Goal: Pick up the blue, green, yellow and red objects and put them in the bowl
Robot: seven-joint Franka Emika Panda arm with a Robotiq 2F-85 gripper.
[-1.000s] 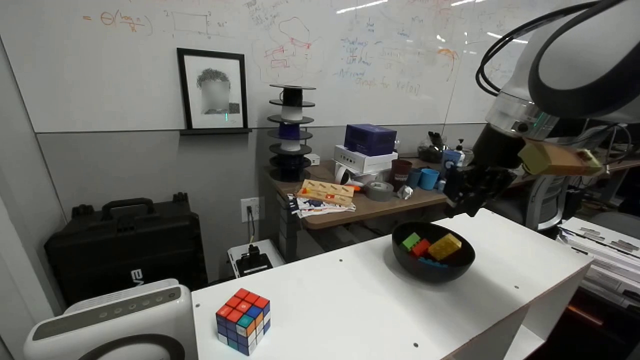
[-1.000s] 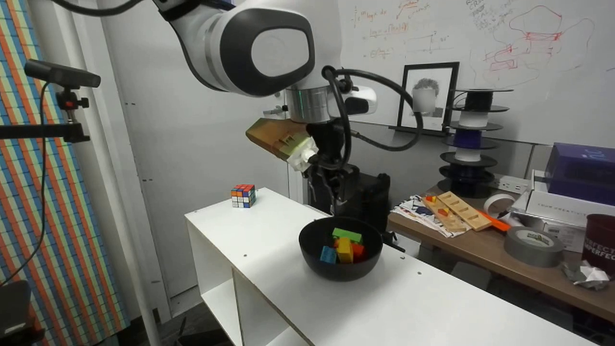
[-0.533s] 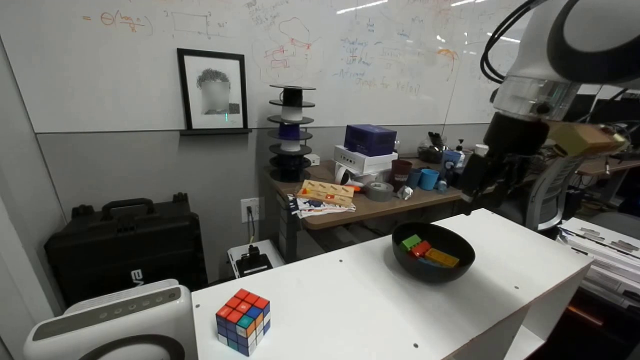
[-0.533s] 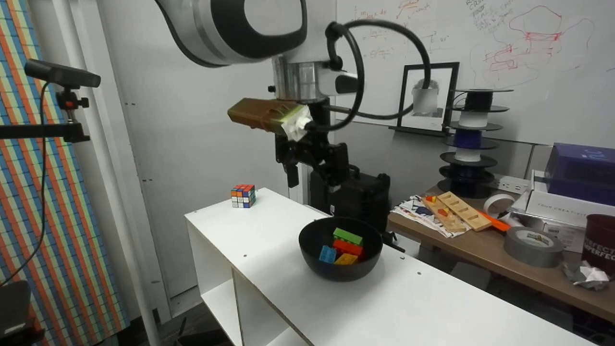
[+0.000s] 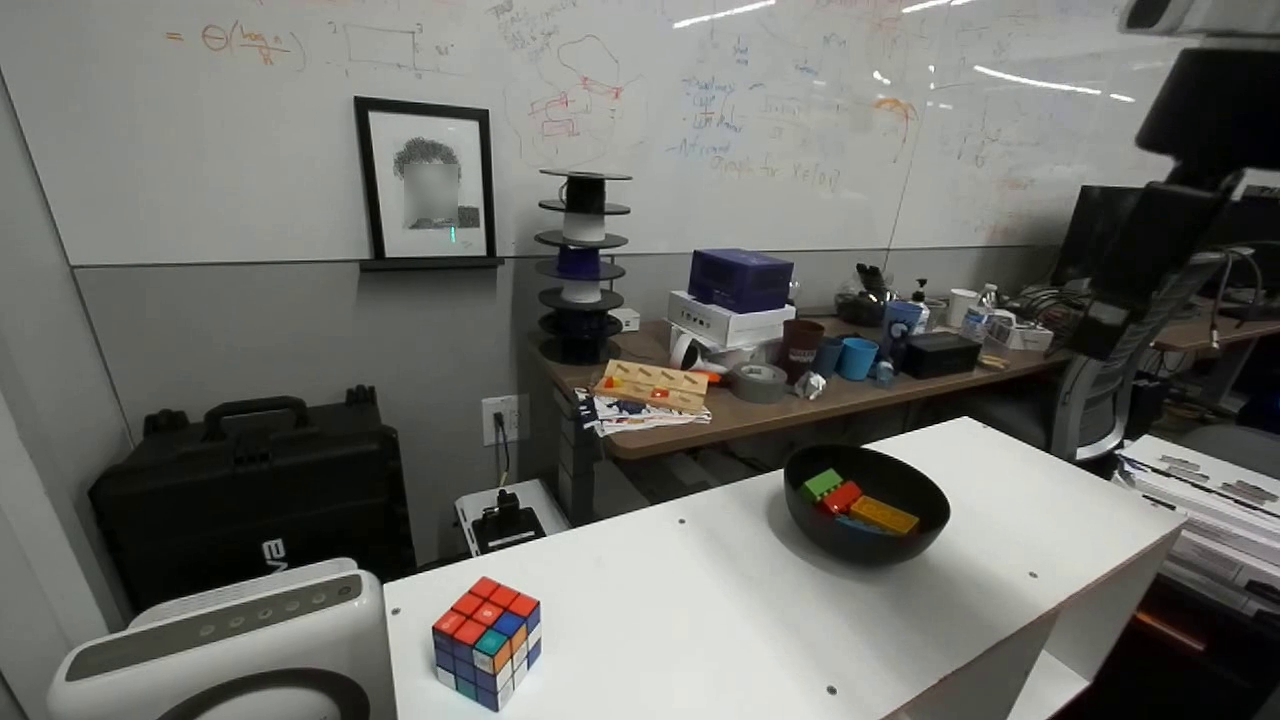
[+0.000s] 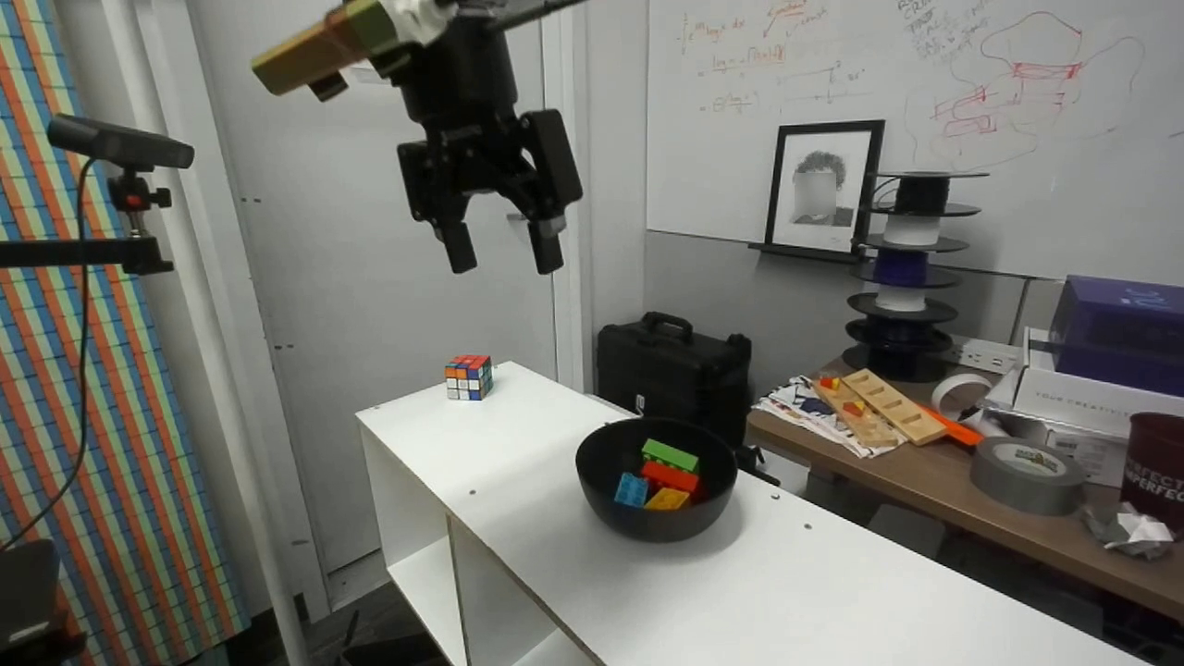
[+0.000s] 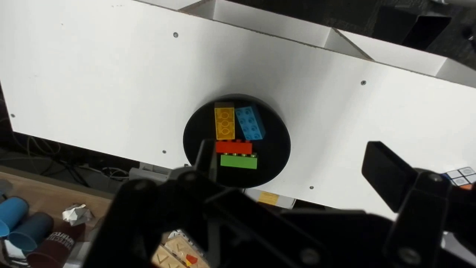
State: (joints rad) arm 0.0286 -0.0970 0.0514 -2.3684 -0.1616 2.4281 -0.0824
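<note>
In the wrist view the black bowl holds the yellow block, the blue block, the red block and the green block. Yellow and blue lie side by side; red and green are lined up below them in that view. Both exterior views show the bowl standing upright on the white tabletop. My gripper hangs well above the bowl and off to its left in an exterior view. Its fingers are wide apart, nothing between them, so it is open.
A multicoloured puzzle cube sits on the same white surface, towards its far end. A white appliance stands beside that end. Behind runs a brown desk with cups, tape and boxes.
My gripper has opened, then risen and drawn away from the bowl. The yellow block, propped up a second ago, has dropped and now lies flat among the others.
</note>
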